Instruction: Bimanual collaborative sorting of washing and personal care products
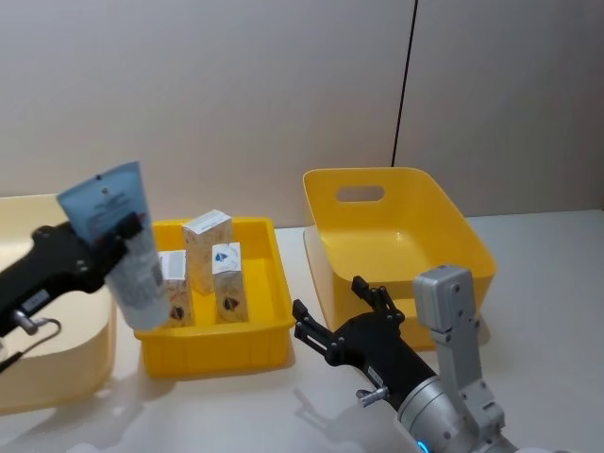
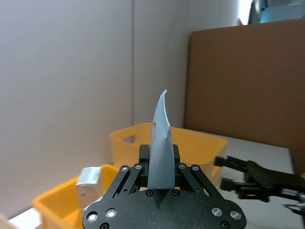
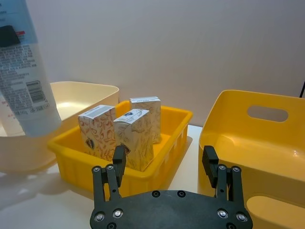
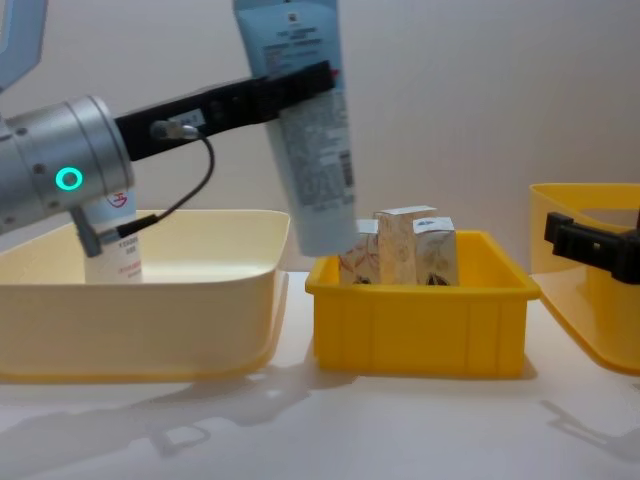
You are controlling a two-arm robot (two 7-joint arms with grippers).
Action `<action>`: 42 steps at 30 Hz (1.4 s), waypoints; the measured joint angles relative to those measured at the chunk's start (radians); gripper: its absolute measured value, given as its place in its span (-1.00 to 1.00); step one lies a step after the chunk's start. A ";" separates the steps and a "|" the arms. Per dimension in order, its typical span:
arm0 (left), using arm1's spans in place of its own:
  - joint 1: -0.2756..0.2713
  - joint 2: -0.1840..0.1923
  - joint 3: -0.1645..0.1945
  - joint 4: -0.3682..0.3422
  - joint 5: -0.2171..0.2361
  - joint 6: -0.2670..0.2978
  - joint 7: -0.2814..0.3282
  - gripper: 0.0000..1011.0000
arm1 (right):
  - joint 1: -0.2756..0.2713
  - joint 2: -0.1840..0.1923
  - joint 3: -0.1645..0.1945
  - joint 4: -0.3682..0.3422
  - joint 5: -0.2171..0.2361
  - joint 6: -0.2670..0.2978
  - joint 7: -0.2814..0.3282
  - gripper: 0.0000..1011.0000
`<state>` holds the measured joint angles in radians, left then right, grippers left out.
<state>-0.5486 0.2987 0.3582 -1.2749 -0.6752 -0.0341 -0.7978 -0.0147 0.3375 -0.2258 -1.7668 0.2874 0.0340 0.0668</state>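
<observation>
left gripper (image 1: 129, 229) clamped on tube (image 1: 142, 274), cap down, high over the cream bin (image 4: 150, 290)/tray (image 1: 212, 354) gap, surface left; best shift toward right gripper, hand over, then release; right gripper (image 1: 330, 300) wide, idle front.

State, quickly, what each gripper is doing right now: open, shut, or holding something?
Left gripper: shut on the pale blue tube, held up in the air.
Right gripper: open, holding nothing.

On the pale tabletop (image 1: 557, 311) three bins are set in a row: a cream bin (image 1: 57, 377) at left, a low yellow bin (image 1: 212, 351), a taller yellow bin (image 1: 373, 173) at right.
</observation>
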 joint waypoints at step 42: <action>-0.002 -0.030 0.063 -0.009 -0.047 0.018 -0.101 -0.53 | -0.063 0.104 0.030 -0.177 0.180 0.094 0.229 0.98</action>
<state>-0.5506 0.2684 0.4213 -1.2841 -0.7220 -0.0160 -0.8984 -0.0773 0.4412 -0.1955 -1.9439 0.4671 0.1278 0.2959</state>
